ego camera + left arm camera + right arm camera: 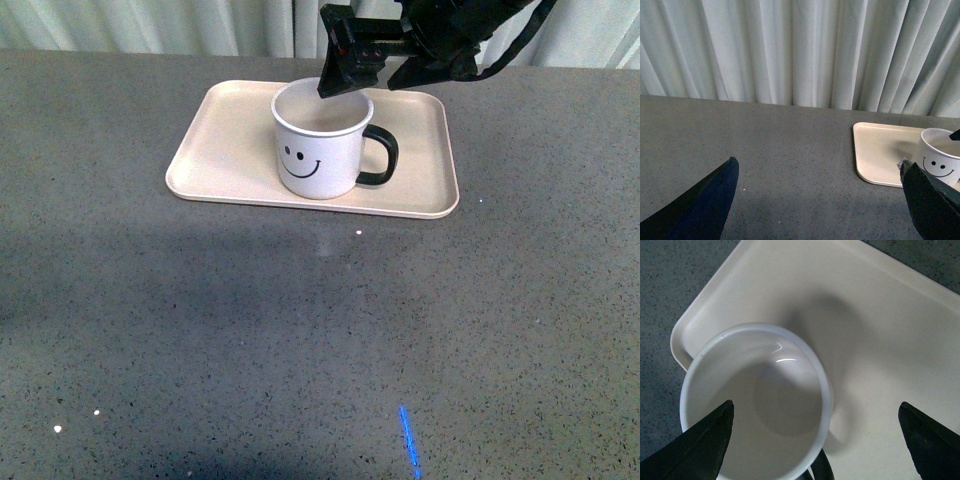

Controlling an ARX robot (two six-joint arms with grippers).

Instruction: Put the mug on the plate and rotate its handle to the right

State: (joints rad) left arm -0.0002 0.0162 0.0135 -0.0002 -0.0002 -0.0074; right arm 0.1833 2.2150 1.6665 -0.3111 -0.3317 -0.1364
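Front view: smiley-face mug (318, 165) upright on plate (225, 150), handle (392, 155) right

The front view looks from the near side down across the desk (300, 340) to the plate (225, 150). The left wrist view sits low at left, facing the far curtain (790, 50). The right wrist view looks down, close above the mug (755, 405). All three share plate and mug.

Grey speckled tabletop (200, 330), pleated white curtain (790, 50) behind it, short blue streak (408, 438) on its near side.
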